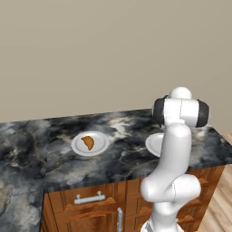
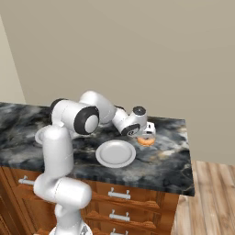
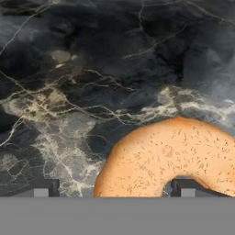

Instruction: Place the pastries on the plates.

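Fingers [image 3: 112, 188] stand wide and straddle one side of the doughnut's [image 3: 172, 153] ring, one tip outside the rim and the other in the hole; whether they touch it yet you cannot tell. The doughnut lies flat on the dark marble counter [image 3: 69, 92], just beside the empty plate [image 2: 115, 153] and apart from it. The croissant [image 1: 88, 142] already sits on the other plate [image 1: 77, 146], further along the counter. Expect the doughnut to be light, soft and crumbly, so close gently across the band of the ring between rim and hole; squeezing hard would likely dent it, and a shallow hold could let it swing or slip on the lift.
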Available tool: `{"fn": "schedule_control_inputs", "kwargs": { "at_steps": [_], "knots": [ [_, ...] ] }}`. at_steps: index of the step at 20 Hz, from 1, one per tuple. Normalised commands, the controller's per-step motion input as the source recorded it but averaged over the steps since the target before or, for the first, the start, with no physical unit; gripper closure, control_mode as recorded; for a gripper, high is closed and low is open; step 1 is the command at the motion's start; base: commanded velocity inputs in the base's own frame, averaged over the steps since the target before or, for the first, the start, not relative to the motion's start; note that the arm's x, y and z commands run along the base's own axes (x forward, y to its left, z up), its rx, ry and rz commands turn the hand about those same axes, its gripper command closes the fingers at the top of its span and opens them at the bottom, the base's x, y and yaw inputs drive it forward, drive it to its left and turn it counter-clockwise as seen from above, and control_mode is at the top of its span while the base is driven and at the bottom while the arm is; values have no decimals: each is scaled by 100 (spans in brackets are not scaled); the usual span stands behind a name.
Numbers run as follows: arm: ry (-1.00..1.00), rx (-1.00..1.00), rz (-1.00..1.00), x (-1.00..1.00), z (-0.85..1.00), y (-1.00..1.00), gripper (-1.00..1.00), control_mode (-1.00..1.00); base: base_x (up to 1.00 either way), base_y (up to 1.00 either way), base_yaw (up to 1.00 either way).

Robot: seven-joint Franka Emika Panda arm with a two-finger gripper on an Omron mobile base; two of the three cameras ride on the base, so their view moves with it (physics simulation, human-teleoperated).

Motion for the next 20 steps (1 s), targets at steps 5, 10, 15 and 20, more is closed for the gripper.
{"fn": "schedule_control_inputs", "kwargs": {
  "at_steps": [5, 10, 15, 20],
  "knots": [
    [0, 0, 3, 6, -44, 0, -100, -100, 0, 0, 0],
    [0, 0, 1, 4, -12, 0, 100, -100, 0, 0, 0],
    [-2, 0, 1, -11, 28, 10, 100, -100, 0, 0, 0],
    [-4, -6, 5, -36, 82, 38, 100, -100, 0, 0, 0]
  ]
}}
